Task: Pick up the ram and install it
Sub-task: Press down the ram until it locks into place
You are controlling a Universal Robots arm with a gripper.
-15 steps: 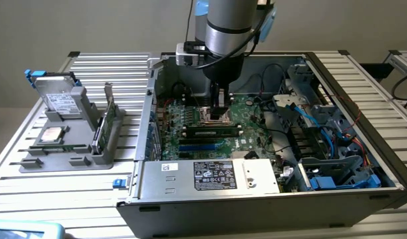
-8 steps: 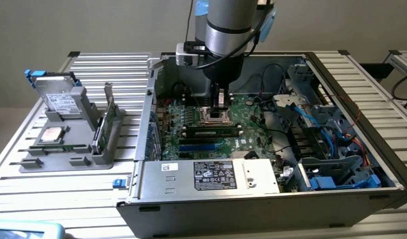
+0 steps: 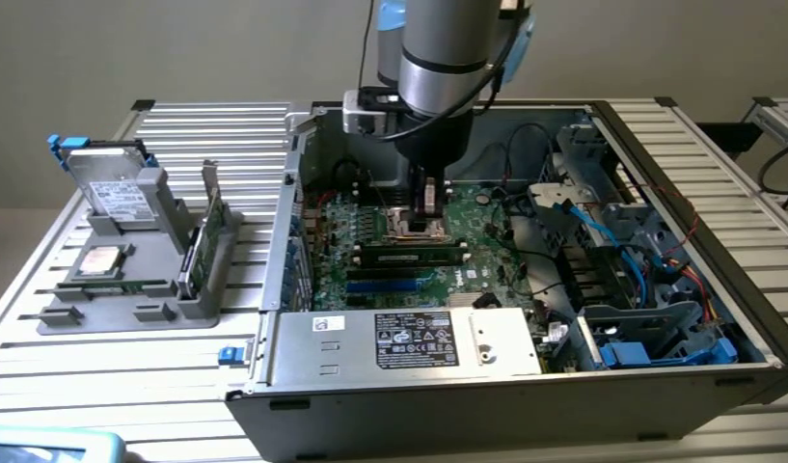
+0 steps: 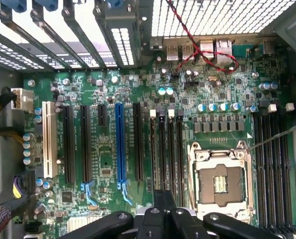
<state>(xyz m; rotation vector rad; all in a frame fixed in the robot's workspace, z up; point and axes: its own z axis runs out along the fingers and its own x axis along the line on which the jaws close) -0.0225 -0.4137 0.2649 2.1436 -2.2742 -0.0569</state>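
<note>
And the claw (image 3: 426, 224) was down inside the case (image 3: 497, 405), hanging low over the board (image 3: 367, 241) right by the socket (image 3: 417, 224). The ram (image 3: 413, 258) sat just under it, a dark stick with a pale label, lying along the line of the slots between the socket and the blue slot (image 3: 394, 285). The claw was clear of the stick, with a gap between its tip and the stick's upper edge. The claw was shut, with nothing between its fingers.

From the wrist, the claw's body (image 4: 163, 219) hung over the near ends of the black slots (image 4: 166, 149), with the open socket (image 4: 220, 181) just beside them. The line-up looked good: the slots ran straight in under the claw.

My read was that the pick-up was done and this was the install step, with the stick at or in its slot. I couldn't judge how deep it was seated, or whether the end latches had closed.

Finishing this step called for even downward pressure along the stick's full length, keeping it upright and square to the slot so neither end rode high. A tilt there risked jamming one end or scraping the parts beside it
</note>
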